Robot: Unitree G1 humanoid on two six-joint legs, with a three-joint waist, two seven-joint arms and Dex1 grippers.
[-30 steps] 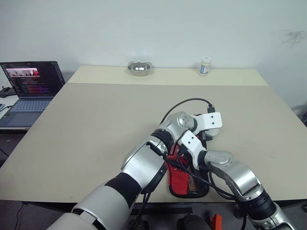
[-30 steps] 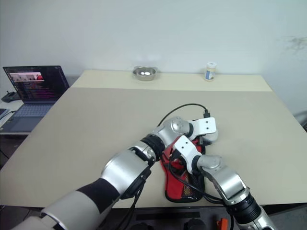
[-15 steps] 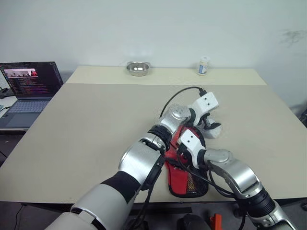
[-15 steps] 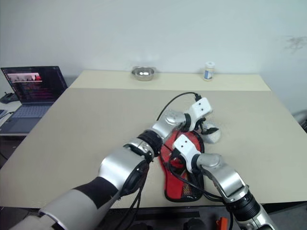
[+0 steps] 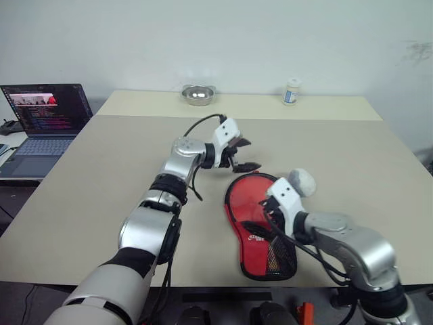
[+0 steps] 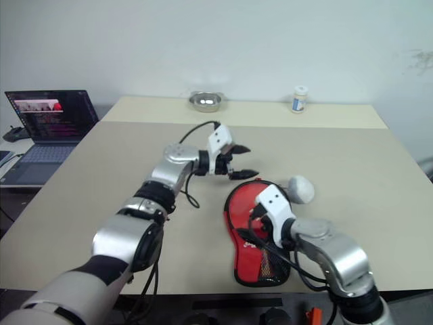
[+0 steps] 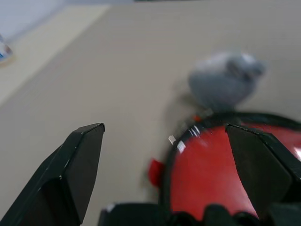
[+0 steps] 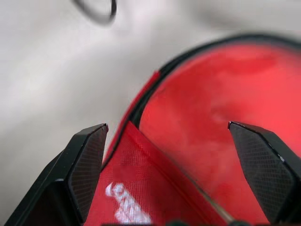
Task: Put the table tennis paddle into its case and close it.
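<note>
Off the case (image 5: pixel 260 227) now, left gripper (image 5: pixel 242 154).

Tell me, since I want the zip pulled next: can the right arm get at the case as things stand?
Probably yes. The right gripper hovers just over the red case with its fingers spread and nothing held, and nothing lies between them. The left gripper is off to the far side, clear of the way.

Both arms are glossy silver shells with black bands at the joints. The left gripper (image 5: pixel 240 156) and the right gripper (image 5: pixel 269 227) each sit behind a white block at the wrist and carry two black, wedge-shaped fingers (image 7: pixel 75 176), those on the right finely textured. Black cables loop loosely beside each wrist.
</note>
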